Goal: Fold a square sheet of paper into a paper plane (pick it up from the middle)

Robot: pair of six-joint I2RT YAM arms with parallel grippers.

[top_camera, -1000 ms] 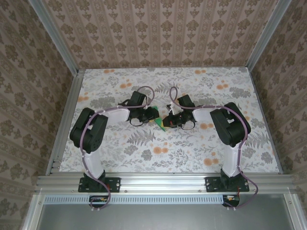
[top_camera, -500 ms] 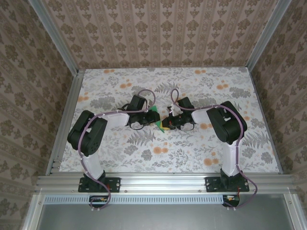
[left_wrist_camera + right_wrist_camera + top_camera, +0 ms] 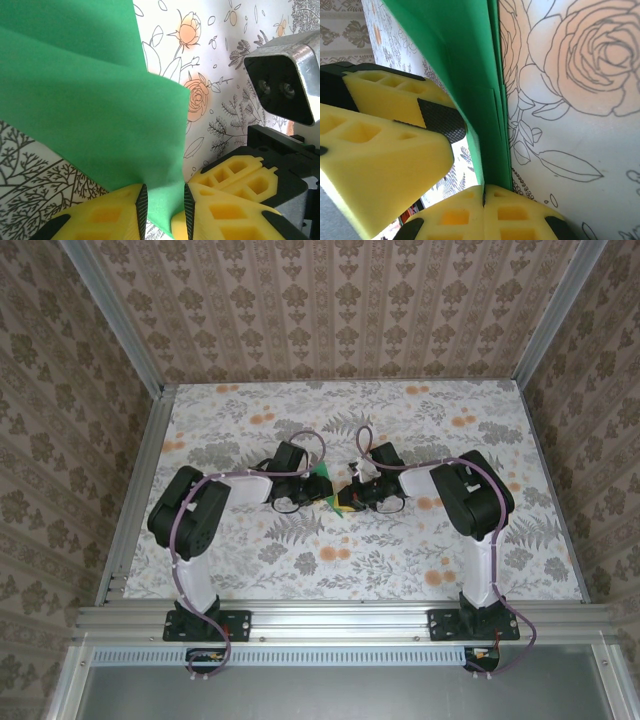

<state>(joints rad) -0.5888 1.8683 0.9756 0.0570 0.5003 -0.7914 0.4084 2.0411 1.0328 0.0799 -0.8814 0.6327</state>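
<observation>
Barely shifted since a second ago: left gripper point(image 3: 163, 205) is still close to the right one, and about as much green is bared between them. Its black pads point(image 3: 141, 200) are part open over a bunched fold of the thin bright green paper sheet point(image 3: 90, 90). Right gripper point(image 3: 484, 192) is pinched tight on the same sheet's layered edge, yellow foam fingers meeting. Sheet is held by the right gripper only, at the middle of the floral-printed table point(image 3: 400, 550). Right wrist's silver camera housing point(image 3: 285, 85) is noted just beyond.
</observation>
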